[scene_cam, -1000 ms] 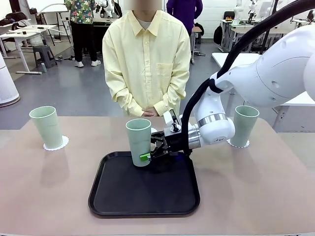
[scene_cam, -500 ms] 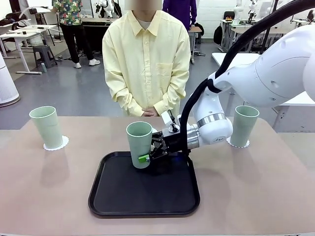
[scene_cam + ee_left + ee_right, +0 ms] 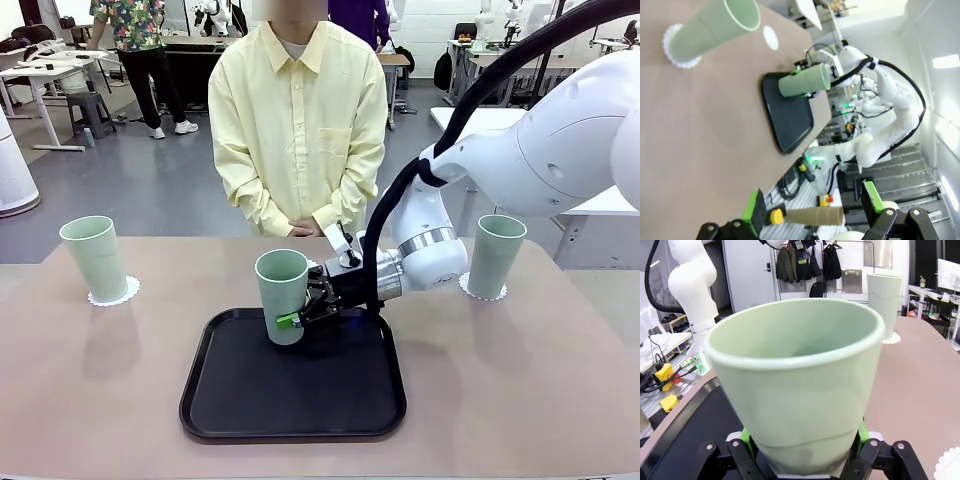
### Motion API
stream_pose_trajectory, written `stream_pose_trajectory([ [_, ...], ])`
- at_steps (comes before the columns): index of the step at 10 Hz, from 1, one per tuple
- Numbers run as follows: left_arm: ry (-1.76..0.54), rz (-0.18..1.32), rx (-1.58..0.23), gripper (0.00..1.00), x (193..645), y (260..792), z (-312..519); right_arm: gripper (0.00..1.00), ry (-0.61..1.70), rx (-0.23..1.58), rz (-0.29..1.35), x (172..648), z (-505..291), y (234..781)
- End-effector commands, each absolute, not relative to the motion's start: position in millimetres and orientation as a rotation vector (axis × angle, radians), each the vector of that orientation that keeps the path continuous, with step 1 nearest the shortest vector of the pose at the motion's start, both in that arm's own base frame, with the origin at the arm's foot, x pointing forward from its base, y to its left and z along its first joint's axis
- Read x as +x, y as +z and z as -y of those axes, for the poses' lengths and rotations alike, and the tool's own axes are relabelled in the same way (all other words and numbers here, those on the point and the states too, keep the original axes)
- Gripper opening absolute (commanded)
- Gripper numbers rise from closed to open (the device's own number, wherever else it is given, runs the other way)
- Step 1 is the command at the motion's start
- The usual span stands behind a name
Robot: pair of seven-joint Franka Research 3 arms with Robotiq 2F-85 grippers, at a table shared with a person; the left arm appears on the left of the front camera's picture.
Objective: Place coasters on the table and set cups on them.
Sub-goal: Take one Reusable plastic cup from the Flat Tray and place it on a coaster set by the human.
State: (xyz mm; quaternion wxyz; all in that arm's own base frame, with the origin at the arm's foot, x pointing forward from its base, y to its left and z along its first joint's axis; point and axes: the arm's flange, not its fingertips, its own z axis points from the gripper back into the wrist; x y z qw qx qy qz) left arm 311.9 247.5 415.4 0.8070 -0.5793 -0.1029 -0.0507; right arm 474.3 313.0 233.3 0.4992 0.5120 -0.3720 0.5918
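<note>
Three pale mint-green cups show in the front view. The left cup point(image 3: 93, 257) stands on a lacy white coaster point(image 3: 113, 294), and the right cup point(image 3: 497, 255) stands on another coaster point(image 3: 483, 292). The middle cup point(image 3: 282, 295) is at the far edge of the black tray point(image 3: 295, 385), slightly tilted, with my right gripper point(image 3: 298, 319) shut on its lower part. In the right wrist view the green pads point(image 3: 862, 432) press both sides of that cup point(image 3: 795, 385). A bare coaster point(image 3: 947, 465) lies just beyond it. My left gripper point(image 3: 812, 210) hangs open beyond the table's edge, holding nothing.
A person in a yellow shirt point(image 3: 298, 120) stands at the far side with hands clasped. The beige table point(image 3: 520, 400) has free room on both sides of the tray. In the left wrist view, the bare coaster point(image 3: 771, 37) lies on the table beyond the tray point(image 3: 790, 117).
My right gripper has shut on the middle cup's lower part and shifted slightly left. The cup has barely moved. The left arm stays still.
</note>
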Motion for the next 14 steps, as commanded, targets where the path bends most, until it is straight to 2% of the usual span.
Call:
stream_pose_trajectory([
  [1, -0.111, 0.218, -1.24, 1.0, 309, 416, -249, 0.0, 1.438, 1.252, 0.896, 480, -313, 229],
  [2, -0.111, 0.218, -1.24, 1.0, 309, 416, -249, 0.35, 1.436, 1.248, 0.897, 480, -312, 230],
  [3, -0.111, 0.218, -1.24, 1.0, 309, 416, -249, 0.0, 1.411, 1.231, 0.891, 480, -309, 234],
  [4, -0.111, 0.218, -1.24, 1.0, 309, 416, -249, 0.16, 1.378, 1.22, 0.9, 481, -306, 242],
  [5, -0.111, 0.218, -1.24, 1.0, 309, 416, -249, 0.0, 1.325, 1.208, 0.906, 481, -303, 260],
  [9, -0.111, 0.218, -1.24, 1.0, 309, 416, -249, 0.0, 1.225, 1.126, 0.951, 495, -282, 344],
  [11, -0.111, 0.218, -1.24, 1.0, 309, 416, -249, 0.0, 1.205, 1.09, 0.924, 503, -280, 358],
  [14, -0.111, 0.218, -1.24, 1.0, 309, 416, -249, 0.0, 1.245, 1.133, 0.957, 501, -280, 355],
])
